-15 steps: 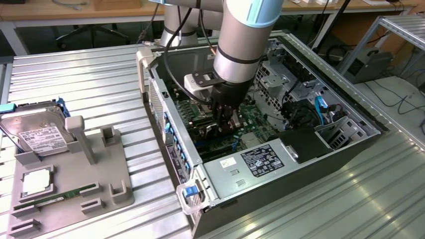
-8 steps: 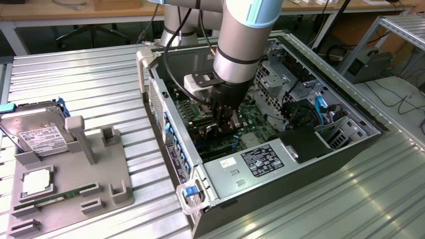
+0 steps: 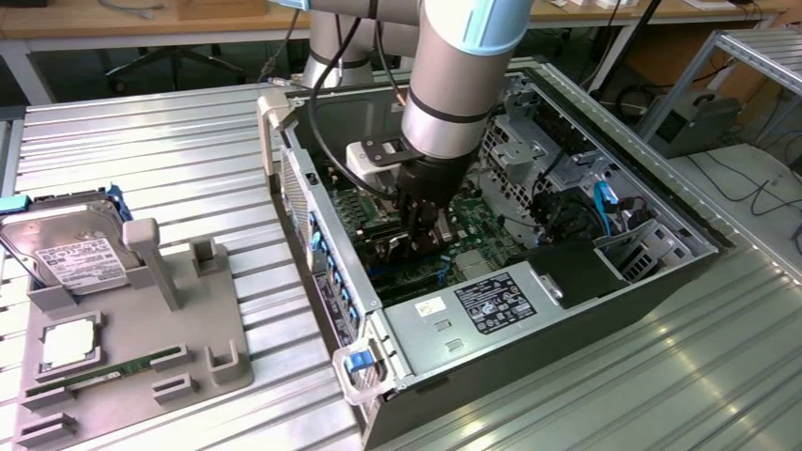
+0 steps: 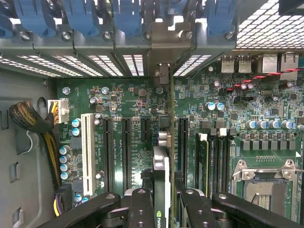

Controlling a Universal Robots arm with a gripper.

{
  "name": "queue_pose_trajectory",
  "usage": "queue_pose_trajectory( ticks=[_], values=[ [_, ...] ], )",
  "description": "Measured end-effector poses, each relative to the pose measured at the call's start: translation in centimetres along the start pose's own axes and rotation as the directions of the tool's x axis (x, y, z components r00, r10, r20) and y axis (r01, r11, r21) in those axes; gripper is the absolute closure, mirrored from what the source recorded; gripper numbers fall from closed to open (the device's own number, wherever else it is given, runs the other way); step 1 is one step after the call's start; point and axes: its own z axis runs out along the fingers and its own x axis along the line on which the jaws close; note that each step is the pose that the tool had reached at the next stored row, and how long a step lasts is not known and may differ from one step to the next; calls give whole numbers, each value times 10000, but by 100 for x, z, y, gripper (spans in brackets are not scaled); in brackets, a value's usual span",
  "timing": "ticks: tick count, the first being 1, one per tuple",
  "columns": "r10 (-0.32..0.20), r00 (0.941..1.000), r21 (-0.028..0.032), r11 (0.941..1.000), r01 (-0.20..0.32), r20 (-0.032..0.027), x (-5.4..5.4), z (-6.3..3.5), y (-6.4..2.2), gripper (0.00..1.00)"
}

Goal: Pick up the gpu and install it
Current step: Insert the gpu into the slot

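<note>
My gripper [image 3: 424, 224] reaches down into the open computer case [image 3: 652, 202], low over the green motherboard [image 4: 128, 99]. In the wrist view the gripper [image 4: 166, 211] is shut on the gpu [image 4: 163, 156], which I see edge-on as a thin upright card between the two black fingers [image 4: 141, 209]. The card runs along a long black expansion slot among the other slots. Its silver end bracket [image 4: 161, 76] sits against the case's rear slot openings. In the exterior view the gpu [image 3: 423, 246] is a dark shape just under the fingers, mostly hidden by the arm.
A grey fixture tray [image 3: 207, 334] lies at the exterior view's left with a silver hard drive [image 3: 73, 252], a processor [image 3: 66, 343] and a green memory stick [image 3: 107, 371]. Inside the case are the power supply [image 3: 501, 301], a drive cage [image 3: 633, 249], blue cables [image 3: 604, 209] and the empty processor socket [image 4: 263, 183].
</note>
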Motion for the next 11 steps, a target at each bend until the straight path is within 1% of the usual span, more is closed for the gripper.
queue_pose_trajectory(
  ticks=[11],
  values=[
    [0, 10000, 0, 10000, 0, 1, -2, 0, 1, 73]
  ],
)
